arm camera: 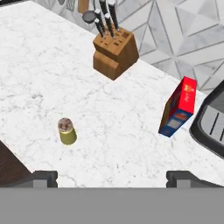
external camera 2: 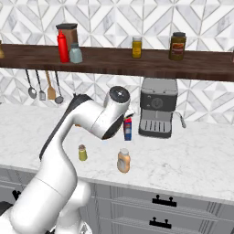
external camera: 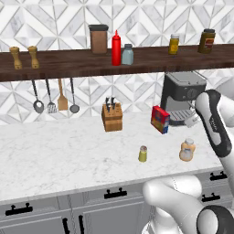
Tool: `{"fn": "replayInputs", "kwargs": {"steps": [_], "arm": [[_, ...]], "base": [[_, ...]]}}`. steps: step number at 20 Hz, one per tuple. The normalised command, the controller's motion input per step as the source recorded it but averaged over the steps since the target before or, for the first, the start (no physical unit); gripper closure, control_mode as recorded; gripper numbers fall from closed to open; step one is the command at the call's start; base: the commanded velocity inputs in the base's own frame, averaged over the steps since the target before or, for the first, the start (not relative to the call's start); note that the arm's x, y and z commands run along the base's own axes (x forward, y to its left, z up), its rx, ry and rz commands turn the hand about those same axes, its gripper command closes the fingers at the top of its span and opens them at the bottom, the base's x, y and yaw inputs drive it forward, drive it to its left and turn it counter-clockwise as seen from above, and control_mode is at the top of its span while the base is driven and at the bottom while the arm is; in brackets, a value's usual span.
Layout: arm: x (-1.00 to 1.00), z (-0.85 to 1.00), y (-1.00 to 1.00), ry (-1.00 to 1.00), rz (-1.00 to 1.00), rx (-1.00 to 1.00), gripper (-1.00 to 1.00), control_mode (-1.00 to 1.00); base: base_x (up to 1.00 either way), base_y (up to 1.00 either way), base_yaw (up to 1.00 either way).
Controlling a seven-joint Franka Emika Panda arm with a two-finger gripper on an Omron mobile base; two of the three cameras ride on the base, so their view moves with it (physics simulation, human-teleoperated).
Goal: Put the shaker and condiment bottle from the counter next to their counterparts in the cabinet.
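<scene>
The olive-yellow shaker [external camera: 143, 154] [external camera 2: 82, 152] [arm camera: 67, 131] stands upright on the white marble counter [external camera: 55, 155]. To its right, near the front edge, stands the tan-orange condiment bottle [external camera: 187, 150] [external camera 2: 123, 161]. Up on the dark wooden cabinet shelf [external camera: 68, 64] are the counterparts, a red squeeze bottle [external camera: 116, 48] [external camera 2: 62, 46] and a blue-grey shaker [external camera: 128, 55] [external camera 2: 76, 53]. My gripper [arm camera: 111, 178] hangs above the counter, open, its fingertips [arm camera: 43, 177] wide apart with nothing between them. The olive shaker lies below it and to its left in the hand view.
A knife block [external camera: 112, 116] [arm camera: 114, 54], a red and blue box [external camera: 160, 119] [arm camera: 178, 107] and a coffee machine [external camera: 183, 93] [external camera 2: 157, 107] stand at the back of the counter. The shelf also carries a brown canister [external camera: 98, 39], two jars [external camera: 174, 44] and wooden grinders [external camera: 23, 57]. Utensils [external camera: 52, 98] hang beneath.
</scene>
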Motion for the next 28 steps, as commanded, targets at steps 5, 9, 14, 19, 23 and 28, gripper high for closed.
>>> {"fn": "replayInputs", "kwargs": {"steps": [5, 9, 14, 19, 23, 28], "arm": [[0.00, -0.22, -0.44, -0.02, 0.04, 0.09, -1.00, -1.00], [0.00, -0.36, -0.53, -0.02, 0.07, 0.13, -1.00, -1.00], [0.00, -0.44, -0.48, -0.04, 0.10, 0.14, -1.00, -1.00], [0.00, -0.23, -0.22, 0.00, 0.04, 0.07, -1.00, -1.00], [0.00, -0.23, -0.03, 0.00, 0.00, 0.01, -1.00, -1.00], [-0.14, -0.34, -0.12, -0.03, 0.00, 0.04, -1.00, -1.00]], "base": [[0.00, 0.00, 0.00], [0.00, 0.00, 0.00], [0.00, 0.00, 0.00], [0.00, 0.00, 0.00], [0.00, 0.00, 0.00], [0.00, 0.00, 0.00]]}}
